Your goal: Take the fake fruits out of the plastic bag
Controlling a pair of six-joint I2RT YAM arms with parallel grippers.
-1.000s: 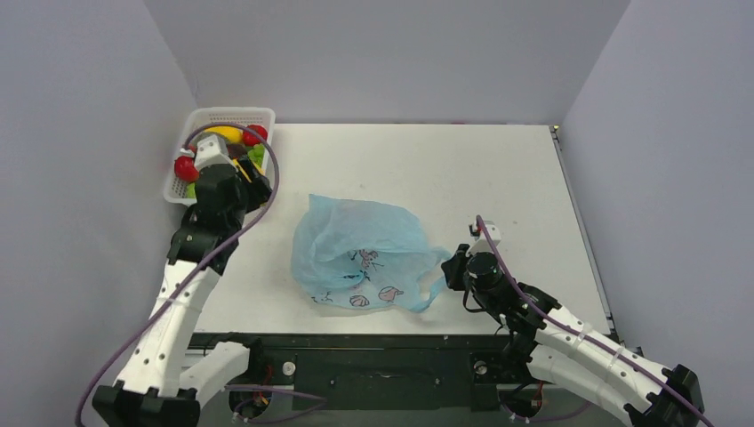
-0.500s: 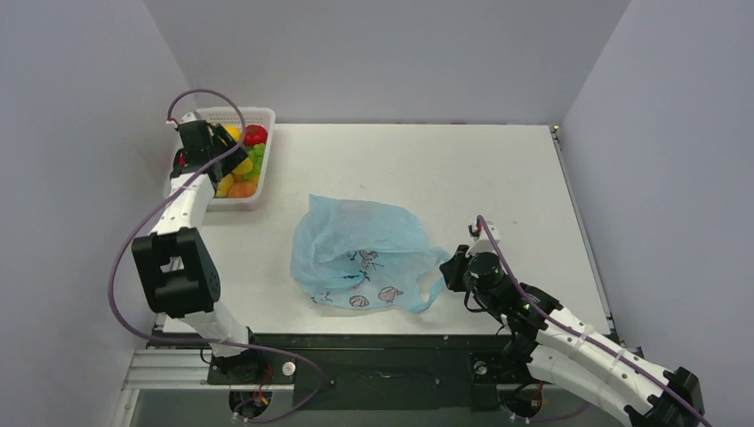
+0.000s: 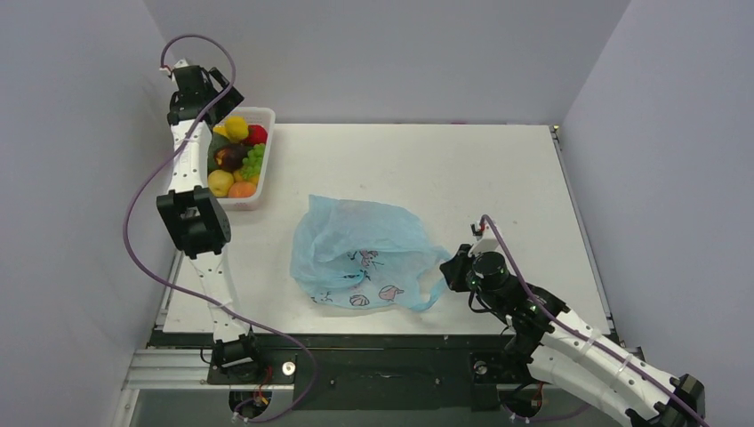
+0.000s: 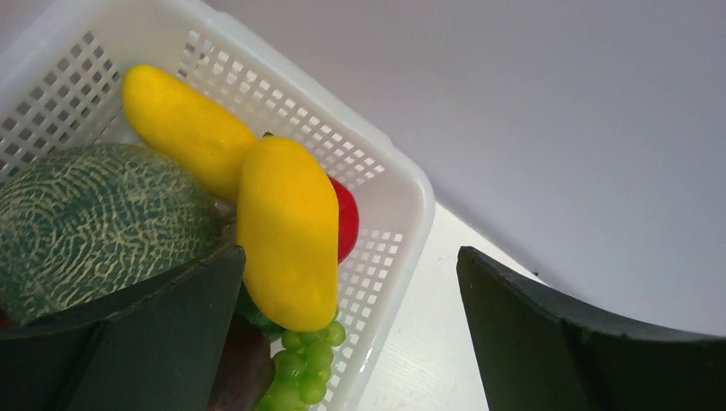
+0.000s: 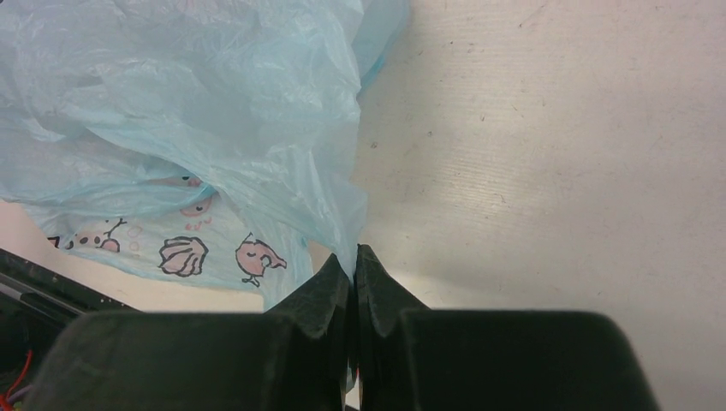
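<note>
The light-blue plastic bag (image 3: 360, 252) lies crumpled at the table's middle front, and I cannot see inside it. My right gripper (image 3: 452, 267) is shut on the bag's thin edge (image 5: 342, 224), its jaws pressed together with the film between them (image 5: 354, 257). My left gripper (image 3: 218, 100) hangs open and holds nothing above the far end of the white basket (image 3: 266, 142). In that basket lie fake fruits: a dark purplish-brown one (image 3: 229, 157), a yellow one (image 4: 287, 227), an orange one (image 3: 241, 189), green grapes (image 4: 304, 368) and a netted melon (image 4: 94, 218).
The basket (image 4: 402, 214) stands at the table's back left corner, close to the left wall. Grey walls close off the left, back and right sides. The left arm stretches up along the left table edge (image 3: 191, 222).
My left arm has swung down and back from over the basket and its jaws have opened wide. The dark fruit now lies in the basket. The right arm and the bag have not moved.
</note>
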